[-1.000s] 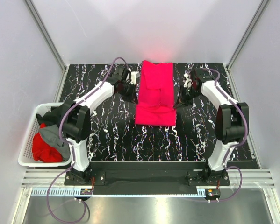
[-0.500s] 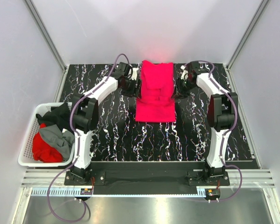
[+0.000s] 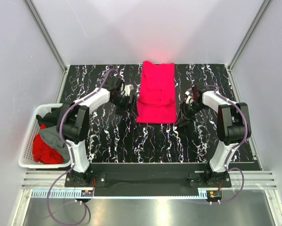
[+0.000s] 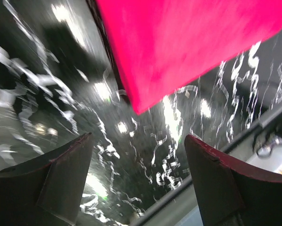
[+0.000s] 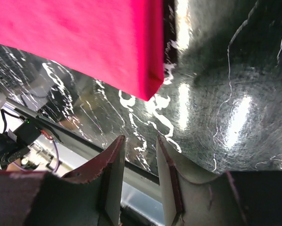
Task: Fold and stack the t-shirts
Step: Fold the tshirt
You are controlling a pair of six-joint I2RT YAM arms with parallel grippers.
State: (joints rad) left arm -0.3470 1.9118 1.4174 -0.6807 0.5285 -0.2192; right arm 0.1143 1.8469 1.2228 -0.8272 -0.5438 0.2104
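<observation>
One crimson-pink t-shirt lies folded on the tabletop between the two sets of jaws. The left jaws gape wide, empty; the right jaws are narrowly parted, empty. Other t-shirts fill a basket outside the left jaws.

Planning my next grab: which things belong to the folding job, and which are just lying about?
Job: pink t-shirt, laid out; red shirt, grey shirt, black shirt, heaped together.
Lying about: white basket holding that heap; marbled table.
</observation>
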